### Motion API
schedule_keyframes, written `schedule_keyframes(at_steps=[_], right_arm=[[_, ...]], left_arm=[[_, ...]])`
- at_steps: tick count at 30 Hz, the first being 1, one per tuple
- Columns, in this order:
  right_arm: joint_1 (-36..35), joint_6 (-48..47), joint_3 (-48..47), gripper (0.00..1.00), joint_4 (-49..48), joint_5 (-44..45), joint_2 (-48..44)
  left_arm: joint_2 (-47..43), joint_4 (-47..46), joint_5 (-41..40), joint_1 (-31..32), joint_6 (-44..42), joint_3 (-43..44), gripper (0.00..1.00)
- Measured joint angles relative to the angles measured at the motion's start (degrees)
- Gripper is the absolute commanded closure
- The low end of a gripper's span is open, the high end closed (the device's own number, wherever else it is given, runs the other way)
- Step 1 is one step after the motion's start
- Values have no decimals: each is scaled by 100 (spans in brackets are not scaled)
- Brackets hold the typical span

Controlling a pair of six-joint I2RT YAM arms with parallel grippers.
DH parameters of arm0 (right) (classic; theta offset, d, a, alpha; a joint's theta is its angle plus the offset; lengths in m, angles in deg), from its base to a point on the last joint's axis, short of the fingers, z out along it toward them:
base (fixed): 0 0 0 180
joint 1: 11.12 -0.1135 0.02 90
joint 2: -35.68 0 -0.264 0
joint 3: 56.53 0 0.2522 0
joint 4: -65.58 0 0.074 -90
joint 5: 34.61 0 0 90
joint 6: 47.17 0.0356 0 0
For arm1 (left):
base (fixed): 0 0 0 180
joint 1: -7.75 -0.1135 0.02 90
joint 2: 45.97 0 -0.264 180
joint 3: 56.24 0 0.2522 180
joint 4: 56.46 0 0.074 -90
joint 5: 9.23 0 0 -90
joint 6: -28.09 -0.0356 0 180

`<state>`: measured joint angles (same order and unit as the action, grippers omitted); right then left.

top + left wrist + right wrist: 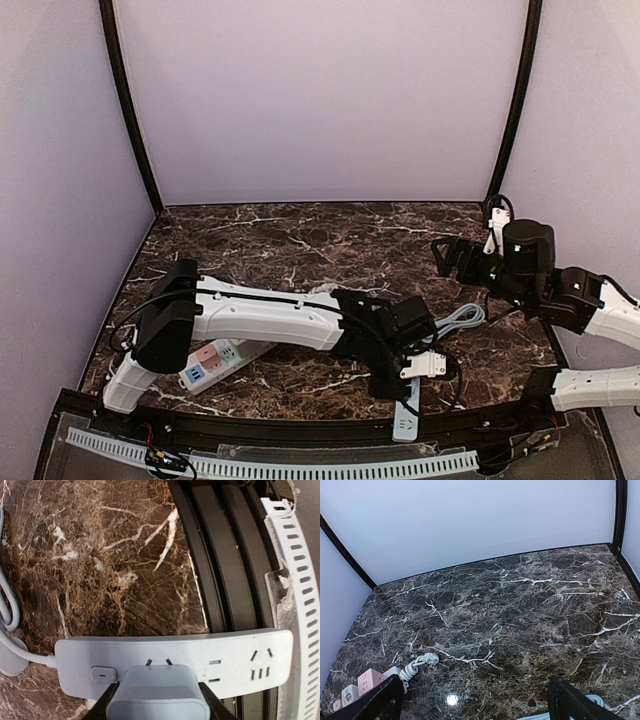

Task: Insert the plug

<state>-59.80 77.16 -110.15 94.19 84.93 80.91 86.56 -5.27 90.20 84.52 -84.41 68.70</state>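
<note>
A white plug [157,692] sits between the two black fingers of my left gripper [157,702], which is opening to let go of it. Its two metal prongs [158,662] are in the face of a white power strip [240,662], between the strip's button [103,673] and a two-slot socket [215,671]. None of their length shows. In the top view the left gripper [405,375] is letting go of the plug [425,366] in the strip [407,415] at the table's near edge. My right gripper [475,705] hangs open above bare marble, far right [445,255].
A second power strip with pink and blue sockets [212,362] lies near the left arm's base, its coiled cord [417,664] beside it. A grey coiled cable [460,320] lies right of the left gripper. A white perforated rail [300,580] and black frame run along the near edge.
</note>
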Motion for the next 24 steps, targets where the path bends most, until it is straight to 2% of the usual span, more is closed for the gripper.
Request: schedule_keyframes(at_steps=[6, 7, 9, 16, 24], right_arm=[[0, -2, -76, 1, 39, -20, 92], [0, -2, -98, 1, 46, -22, 105], [0, -2, -151, 1, 70, -39, 138], [0, 0, -308, 1, 177, -131, 289], [2, 76, -529, 1, 691, -278, 527]], left_arm=[[-225, -472, -243, 4, -96, -494, 25], [-271, -509, -278, 4, -107, -568, 13], [-402, -590, -345, 0, -164, -761, 4], [-1335, -1163, -549, -17, -111, -1930, 1], [-3217, -2763, -1047, -385, 363, -3858, 1]])
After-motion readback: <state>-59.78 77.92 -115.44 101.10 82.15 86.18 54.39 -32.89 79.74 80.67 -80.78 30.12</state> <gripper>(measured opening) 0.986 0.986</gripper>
